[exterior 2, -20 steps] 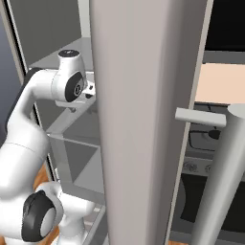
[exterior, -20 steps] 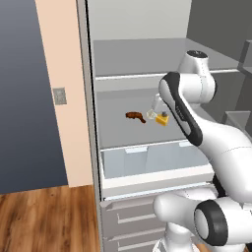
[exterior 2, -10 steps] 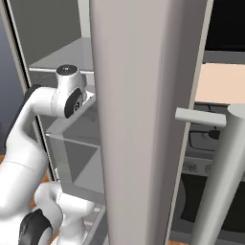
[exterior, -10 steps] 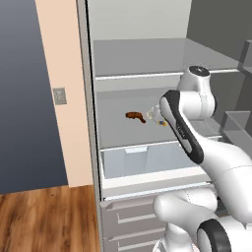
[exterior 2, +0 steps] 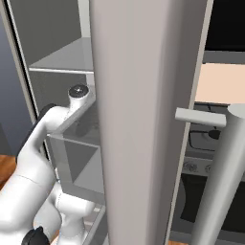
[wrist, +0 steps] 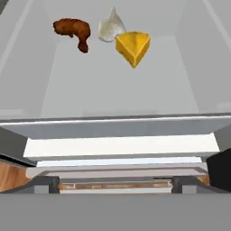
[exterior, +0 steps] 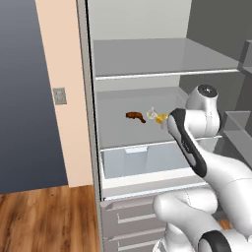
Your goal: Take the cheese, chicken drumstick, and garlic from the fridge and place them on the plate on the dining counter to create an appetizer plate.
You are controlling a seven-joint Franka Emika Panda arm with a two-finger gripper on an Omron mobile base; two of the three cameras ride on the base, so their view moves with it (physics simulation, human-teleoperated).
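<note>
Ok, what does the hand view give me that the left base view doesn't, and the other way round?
Hand view alone: the garlic touches the cheese, the chicken drumstick lies apart from both, and the front edge of their shelf is close below.

Left base view alone: the arm reaching into the fridge, the upper shelf, the clear drawer under the food, the grey lower drawers, and the wood floor.

Both: all three foods on the same fridge shelf, none gripped yet.
</note>
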